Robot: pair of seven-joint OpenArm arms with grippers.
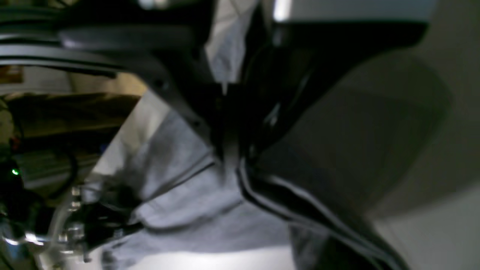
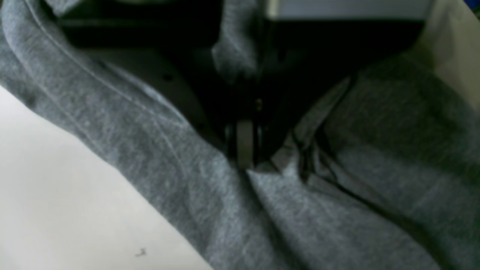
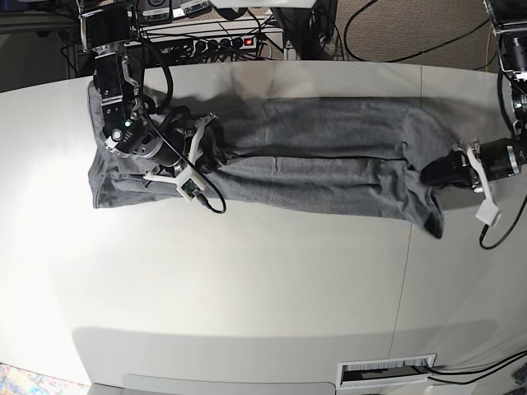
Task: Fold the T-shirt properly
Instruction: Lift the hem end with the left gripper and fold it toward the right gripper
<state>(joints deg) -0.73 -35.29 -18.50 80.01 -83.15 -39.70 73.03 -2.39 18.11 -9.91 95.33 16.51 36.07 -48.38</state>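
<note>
The heather-grey T-shirt (image 3: pixel 313 156) lies in a long folded band across the far half of the white table (image 3: pixel 247 288). My right gripper (image 3: pixel 210 141) is shut on the cloth near the band's left part. In the right wrist view the closed fingertips (image 2: pixel 245 150) pinch a fold of the T-shirt (image 2: pixel 150 142). My left gripper (image 3: pixel 430 171) is shut on the shirt's right end. In the left wrist view its dark fingers (image 1: pixel 229 153) clamp the grey cloth (image 1: pixel 195 202), which hangs slightly bunched below them.
A power strip and cables (image 3: pixel 222 41) lie behind the table's far edge. A seam (image 3: pixel 409 271) runs down the table on the right. A slotted panel (image 3: pixel 387 372) sits at the front edge. The table's near half is bare white surface.
</note>
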